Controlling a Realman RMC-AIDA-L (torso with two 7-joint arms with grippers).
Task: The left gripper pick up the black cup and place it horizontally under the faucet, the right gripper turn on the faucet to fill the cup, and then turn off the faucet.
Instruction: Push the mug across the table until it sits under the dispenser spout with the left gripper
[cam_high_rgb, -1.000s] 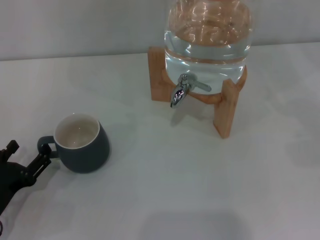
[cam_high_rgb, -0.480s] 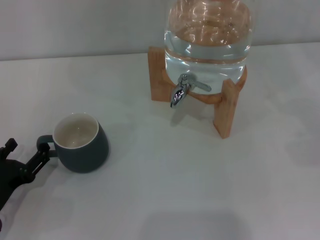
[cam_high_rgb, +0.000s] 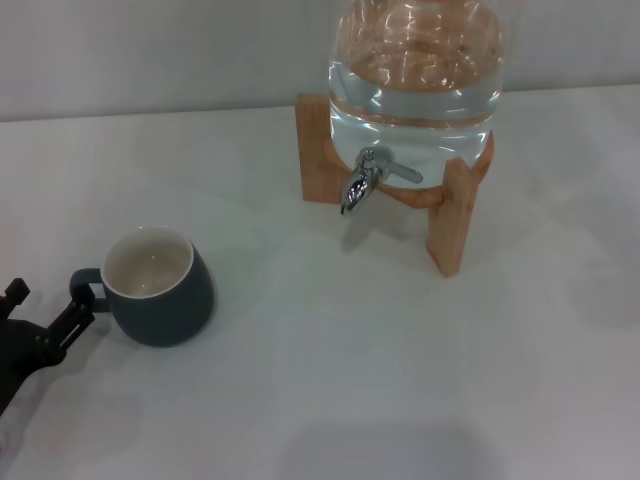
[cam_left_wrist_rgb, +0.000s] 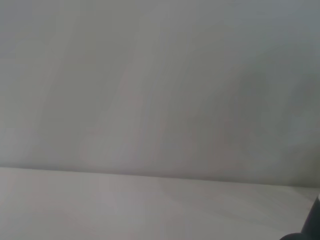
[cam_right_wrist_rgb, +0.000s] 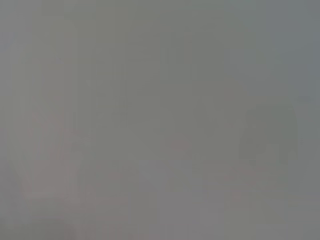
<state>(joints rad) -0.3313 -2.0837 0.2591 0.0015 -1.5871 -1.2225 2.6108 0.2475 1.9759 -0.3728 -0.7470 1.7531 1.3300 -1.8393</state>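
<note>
Nearest me, low at the edge of the white surface (cam_high_rgb: 330, 380), the left end effector (cam_high_rgb: 45, 315) sits just beside the black cup (cam_high_rgb: 155, 285), on the side away from the faucet. Its two fingers (cam_high_rgb: 72, 318) stand apart and hold nothing; one fingertip lies at the cup's small loop handle, and I cannot tell whether it touches. The cup stands upright, cream inside showing, handle turned toward the end effector. To take it well, I'd judge the fingers should straddle the handle or the wall beside it squarely before closing, since a nudge could slide or turn such a squat cup. Farther from the cup, well apart, the chrome faucet (cam_high_rgb: 360, 183) juts from the clear water jar (cam_high_rgb: 415, 70) on its wooden stand (cam_high_rgb: 450, 215), lever untouched. The right end effector is nowhere to be seen.
</note>
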